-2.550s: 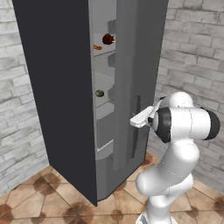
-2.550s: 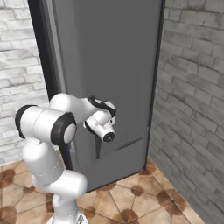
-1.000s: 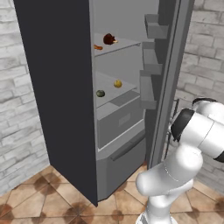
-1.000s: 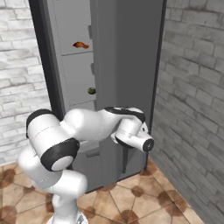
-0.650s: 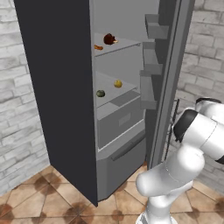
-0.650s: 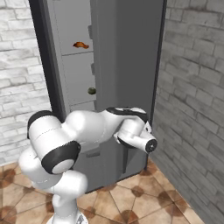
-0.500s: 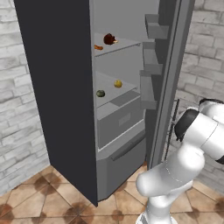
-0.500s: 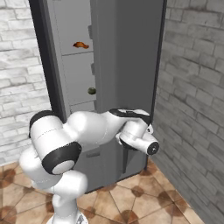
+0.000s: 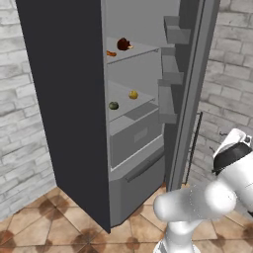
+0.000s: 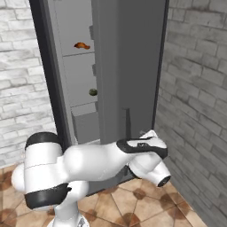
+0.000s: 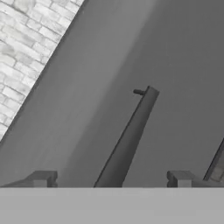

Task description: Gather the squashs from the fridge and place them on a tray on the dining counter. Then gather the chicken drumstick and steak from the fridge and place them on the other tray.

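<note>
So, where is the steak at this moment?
In the left base view the steak lies on the top shelf of the open fridge, just left of the chicken drumstick.

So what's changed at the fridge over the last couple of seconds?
The fridge door has swung from nearly shut to wide open, pulled by the arm. The fingers now sit spread either side of the door handle. The steak and chicken drumstick stayed on the top shelf.

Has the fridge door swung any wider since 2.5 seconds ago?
Yes. The fridge door has swung away from the fridge's dark side wall, exposing the shelves.
</note>
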You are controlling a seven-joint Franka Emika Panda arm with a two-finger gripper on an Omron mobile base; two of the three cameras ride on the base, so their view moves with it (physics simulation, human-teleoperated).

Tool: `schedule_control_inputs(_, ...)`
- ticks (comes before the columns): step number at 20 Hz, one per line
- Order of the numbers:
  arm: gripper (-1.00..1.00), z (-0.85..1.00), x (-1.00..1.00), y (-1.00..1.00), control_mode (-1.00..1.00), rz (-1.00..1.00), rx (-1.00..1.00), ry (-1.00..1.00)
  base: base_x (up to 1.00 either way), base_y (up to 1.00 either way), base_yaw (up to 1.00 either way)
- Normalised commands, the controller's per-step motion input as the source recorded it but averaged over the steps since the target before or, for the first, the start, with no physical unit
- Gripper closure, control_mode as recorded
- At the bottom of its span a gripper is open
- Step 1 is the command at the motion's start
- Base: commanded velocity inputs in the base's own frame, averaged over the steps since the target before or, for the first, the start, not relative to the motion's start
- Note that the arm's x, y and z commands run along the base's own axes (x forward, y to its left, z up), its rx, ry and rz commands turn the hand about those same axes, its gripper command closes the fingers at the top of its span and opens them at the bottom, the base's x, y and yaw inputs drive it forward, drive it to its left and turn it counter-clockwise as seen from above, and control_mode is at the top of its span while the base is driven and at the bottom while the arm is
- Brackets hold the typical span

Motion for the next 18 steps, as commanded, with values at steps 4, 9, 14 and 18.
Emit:
schedule_control_inputs(4, -1.00, 0.86, -0.82, 0.35, -1.00, 0.00, -0.13, -0.25, 0.00, 0.00, 0.00)
schedule_control_inputs(9, -1.00, 1.00, -0.56, 0.45, -1.00, 0.00, -0.27, -0.25, 0.00, 0.00, 0.00)
schedule_control_inputs(14, -1.00, 1.00, -0.46, 0.49, -1.00, 0.00, -0.30, -0.20, 0.00, 0.00, 0.00)
schedule_control_inputs(18, -1.00, 1.00, -0.40, 0.64, -1.00, 0.00, -0.33, -0.16, 0.00, 0.00, 0.00)
